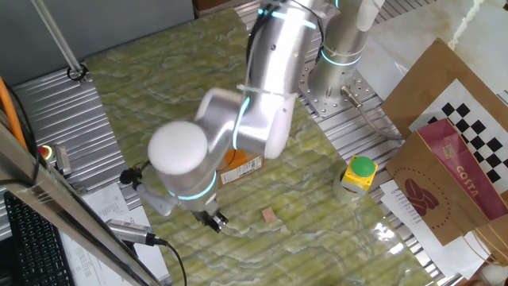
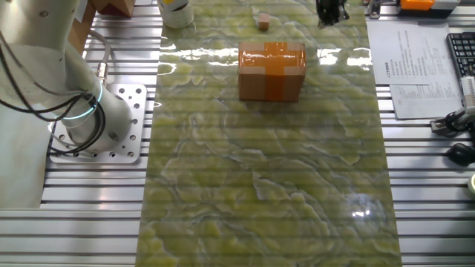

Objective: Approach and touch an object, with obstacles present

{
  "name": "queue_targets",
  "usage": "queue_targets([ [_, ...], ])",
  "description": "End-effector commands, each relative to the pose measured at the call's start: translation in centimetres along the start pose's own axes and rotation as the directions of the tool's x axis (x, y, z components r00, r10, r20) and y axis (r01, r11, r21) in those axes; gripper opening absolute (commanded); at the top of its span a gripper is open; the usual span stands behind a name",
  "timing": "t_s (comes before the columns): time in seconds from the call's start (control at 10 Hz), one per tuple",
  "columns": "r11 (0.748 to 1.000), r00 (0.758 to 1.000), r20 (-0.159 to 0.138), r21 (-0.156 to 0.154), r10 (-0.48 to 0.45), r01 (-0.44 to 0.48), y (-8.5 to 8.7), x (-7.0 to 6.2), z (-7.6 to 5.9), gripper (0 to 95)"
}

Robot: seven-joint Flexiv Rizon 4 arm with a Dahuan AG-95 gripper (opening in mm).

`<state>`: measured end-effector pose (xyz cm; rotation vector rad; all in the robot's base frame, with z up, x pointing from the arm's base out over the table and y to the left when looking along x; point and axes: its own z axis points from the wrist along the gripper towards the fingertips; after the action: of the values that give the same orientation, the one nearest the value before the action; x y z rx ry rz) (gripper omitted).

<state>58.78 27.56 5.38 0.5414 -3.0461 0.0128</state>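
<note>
A small tan wooden block [image 1: 270, 215] lies on the green mat near its front edge; it also shows in the other fixed view [image 2: 263, 21] at the top. My gripper [image 1: 213, 220] hangs low over the mat to the left of the block, apart from it, and holds nothing. In the other fixed view the gripper [image 2: 331, 10] is at the top edge, right of the block. The dark fingers are too small to tell whether they are open or shut. An orange-taped cardboard box [image 2: 272, 70] stands behind the block, partly hidden by my arm in one fixed view [image 1: 242, 164].
A yellow box with a green push button stands at the mat's right edge. A brown Costa paper bag [image 1: 448, 175] lies to the right. The arm's base [image 2: 96, 119] is bolted beside the mat. Papers and a keyboard [image 2: 462, 52] lie beyond the mat.
</note>
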Motion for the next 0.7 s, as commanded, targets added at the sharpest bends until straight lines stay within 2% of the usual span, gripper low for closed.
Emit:
queue_targets([
  [0.1,0.998,0.997,0.024,0.003,-0.070,0.070,0.1,0.2,0.0,0.0],
  [0.2,0.991,0.991,0.024,0.001,-0.131,0.131,0.1,0.2,0.0,0.0],
  [0.4,0.956,0.956,0.018,-0.004,-0.293,0.293,0.2,0.4,0.1,0.0],
  [0.5,0.942,0.942,0.021,-0.006,-0.334,0.335,0.4,1.0,0.4,0.0],
  [0.7,0.933,0.933,0.057,-0.037,-0.355,0.357,1.2,2.8,0.9,0.0],
])
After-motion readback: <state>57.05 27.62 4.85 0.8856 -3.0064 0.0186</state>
